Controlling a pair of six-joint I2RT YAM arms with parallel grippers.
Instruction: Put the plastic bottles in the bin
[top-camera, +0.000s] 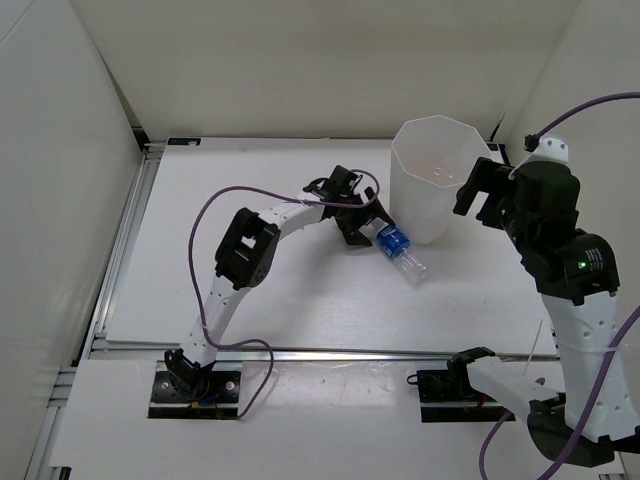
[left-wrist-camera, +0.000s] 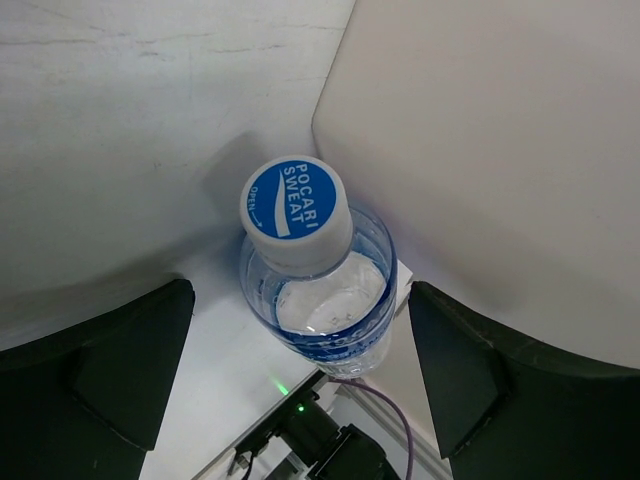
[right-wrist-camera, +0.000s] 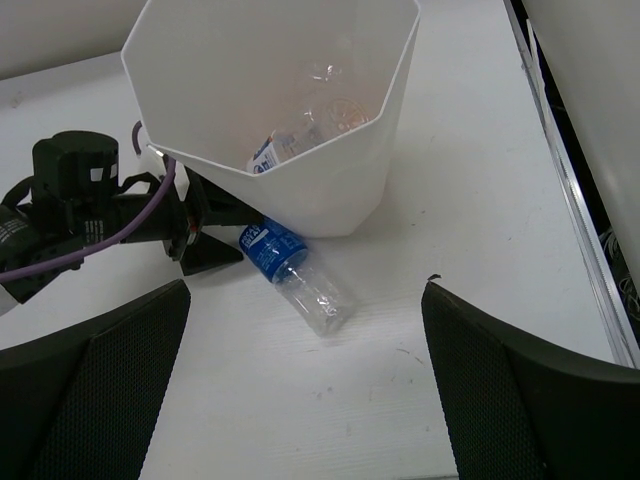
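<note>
A clear bottle with a blue label (top-camera: 400, 250) lies on the table against the foot of the white faceted bin (top-camera: 425, 205). My left gripper (top-camera: 358, 222) is open just left of the bottle. In the left wrist view the bottle's blue cap (left-wrist-camera: 295, 210) points at the camera between the two spread fingers (left-wrist-camera: 120, 360), which do not touch it. My right gripper (top-camera: 480, 195) is open and empty, high beside the bin's right rim. The right wrist view looks down into the bin (right-wrist-camera: 340, 190): a bottle with a white-red-blue label (right-wrist-camera: 272, 150) and clear bottles (right-wrist-camera: 330, 108) lie inside. The orange bottle cannot be made out.
White enclosure walls stand close on the left, back and right. The bin wall (left-wrist-camera: 480, 150) fills the right of the left wrist view. A purple cable (top-camera: 215, 215) loops along the left arm. A metal rail (top-camera: 330, 352) runs along the table's near edge.
</note>
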